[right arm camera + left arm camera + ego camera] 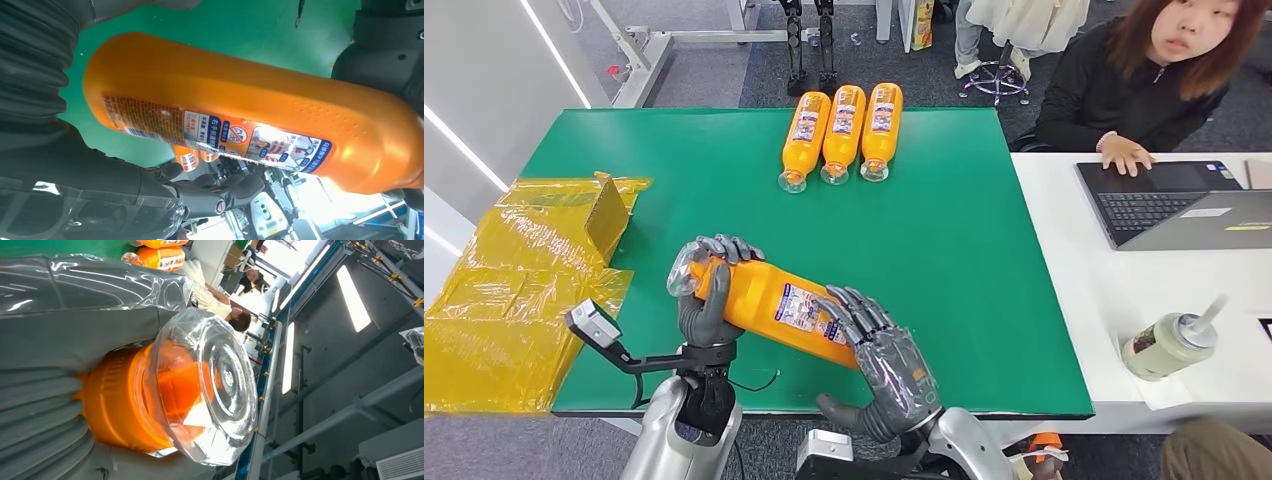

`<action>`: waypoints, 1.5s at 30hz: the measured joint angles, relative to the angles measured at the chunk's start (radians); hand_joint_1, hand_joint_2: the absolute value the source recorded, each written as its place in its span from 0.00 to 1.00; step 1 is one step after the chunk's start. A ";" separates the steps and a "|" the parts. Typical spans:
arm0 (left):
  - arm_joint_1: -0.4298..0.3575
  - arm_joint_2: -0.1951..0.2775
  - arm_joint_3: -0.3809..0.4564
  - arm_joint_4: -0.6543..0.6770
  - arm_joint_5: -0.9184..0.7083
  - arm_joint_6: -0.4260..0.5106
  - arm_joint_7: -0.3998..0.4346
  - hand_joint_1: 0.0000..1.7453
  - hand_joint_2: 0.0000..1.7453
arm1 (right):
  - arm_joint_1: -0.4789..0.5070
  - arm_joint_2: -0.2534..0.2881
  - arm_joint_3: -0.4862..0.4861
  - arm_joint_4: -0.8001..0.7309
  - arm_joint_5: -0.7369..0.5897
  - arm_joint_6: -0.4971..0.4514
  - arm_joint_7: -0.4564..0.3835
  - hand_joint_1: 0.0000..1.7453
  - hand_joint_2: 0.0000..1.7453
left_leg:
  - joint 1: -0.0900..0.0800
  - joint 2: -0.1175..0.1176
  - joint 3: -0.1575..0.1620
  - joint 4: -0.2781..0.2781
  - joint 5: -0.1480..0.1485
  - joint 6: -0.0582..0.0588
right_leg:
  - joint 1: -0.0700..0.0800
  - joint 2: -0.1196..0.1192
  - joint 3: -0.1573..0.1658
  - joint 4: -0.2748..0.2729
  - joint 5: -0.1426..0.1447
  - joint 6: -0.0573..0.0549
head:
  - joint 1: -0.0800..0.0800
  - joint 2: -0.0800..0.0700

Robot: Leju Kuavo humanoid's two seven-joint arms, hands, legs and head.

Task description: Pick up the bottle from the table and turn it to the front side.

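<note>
An orange bottle (769,300) with a clear cap and a printed label lies slanted above the near part of the green table (964,220), held in my left hand. My left hand (709,300) grips its cap end; the clear cap (210,385) faces the left wrist camera. My right hand (879,360) is open at the base end, fingers over the label. The right wrist view has the bottle (250,115) close up with its label (220,135) facing the camera.
Three more orange bottles (842,130) lie side by side at the table's far edge. Yellow plastic wrap and a cardboard piece (534,270) sit at the left. A person sits at a white desk (1144,290) on the right, with a laptop and a drink cup (1169,345).
</note>
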 joint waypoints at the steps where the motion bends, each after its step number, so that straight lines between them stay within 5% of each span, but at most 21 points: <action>1: 0.000 0.000 0.000 0.001 0.002 0.002 -0.001 1.00 1.00 | 0.001 0.001 0.000 -0.002 -0.001 -0.006 -0.005 0.00 1.00 | 0.000 0.000 0.000 0.000 0.000 0.000 | 0.000 0.000 0.000 0.000 0.000 0.000 | 0.000 0.000; 9: -0.002 0.001 0.000 0.002 0.000 0.039 -0.016 1.00 1.00 | 0.000 0.027 -0.001 -0.045 0.020 -0.172 -0.077 0.00 1.00 | 0.000 0.000 0.000 0.000 0.000 0.000 | 0.000 0.000 0.000 0.000 0.000 0.000 | 0.000 0.000; 19: -0.057 0.042 0.000 -0.122 -0.534 0.489 -0.127 1.00 1.00 | -0.014 0.038 -0.002 -0.074 -0.001 -0.324 -0.117 0.00 1.00 | 0.000 0.000 0.000 0.000 0.000 0.000 | 0.000 0.000 0.000 0.001 0.000 0.000 | 0.000 0.000; 27: -0.062 0.145 -0.028 -0.310 -0.856 0.462 0.063 1.00 1.00 | -0.022 0.023 -0.021 0.001 -0.082 -0.370 -0.168 0.00 1.00 | 0.000 0.000 0.000 0.000 0.000 0.000 | 0.000 0.000 0.000 0.000 0.000 0.000 | 0.000 0.000; 32: -0.091 0.258 -0.061 -0.324 -1.061 0.453 0.181 1.00 1.00 | -0.021 0.011 -0.041 0.050 -0.126 -0.401 -0.193 0.00 1.00 | 0.000 0.001 0.001 0.000 0.001 -0.001 | 0.000 0.000 0.000 0.000 0.000 0.000 | 0.000 0.000; 39: -0.187 0.401 -0.116 -0.189 -1.276 0.478 0.310 1.00 1.00 | 0.013 -0.015 -0.079 0.059 -0.174 -0.409 -0.209 0.00 1.00 | 0.001 0.002 0.001 0.000 0.001 -0.001 | 0.001 0.002 0.000 0.001 0.001 -0.001 | 0.000 0.000; 45: -0.211 0.460 -0.125 0.018 -1.453 0.630 0.411 1.00 1.00 | 0.050 -0.034 -0.102 0.062 -0.208 -0.415 -0.258 0.00 1.00 | 0.001 0.005 0.001 -0.001 0.001 -0.002 | 0.001 0.005 -0.001 0.001 0.001 -0.001 | 0.000 0.000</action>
